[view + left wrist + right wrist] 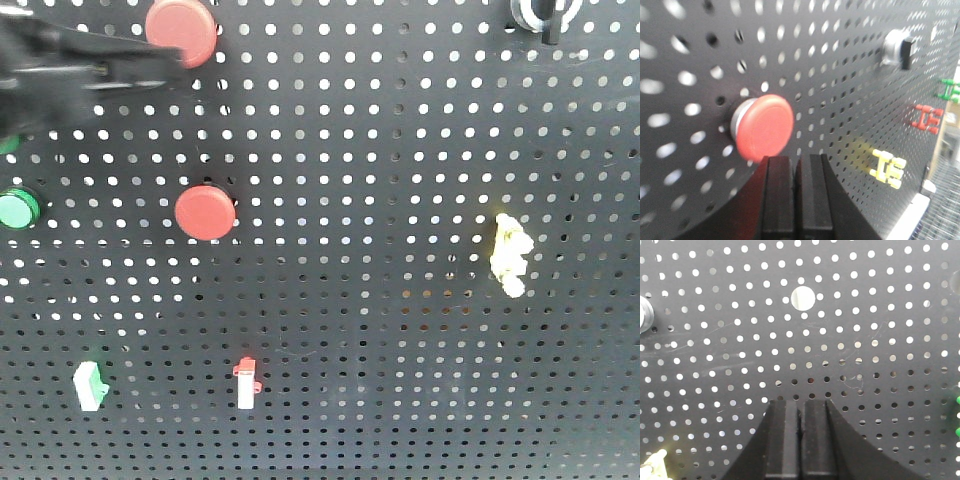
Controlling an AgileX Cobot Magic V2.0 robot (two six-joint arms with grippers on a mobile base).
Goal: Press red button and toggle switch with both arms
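My left gripper [796, 159] is closed, pads together, holding nothing; the red button [765, 127] sits just beyond the tips, slightly left; contact cannot be told. In the front view my left arm [70, 75] extends from the left edge to that upper button. My right gripper [801, 402] is likewise closed and empty, facing bare pegboard [880, 315] below a large hole [803, 297]; the red switch [245, 382] lies low on the board, well apart.

A black perforated panel [400, 150] fills every view. Its holes glow white toward the top edge and are darker toward the bottom. A larger round hole [803, 298] sits near the top edge. Past the panel's lower right corner lie a pale strip [912, 217] and grey mesh [946, 192].
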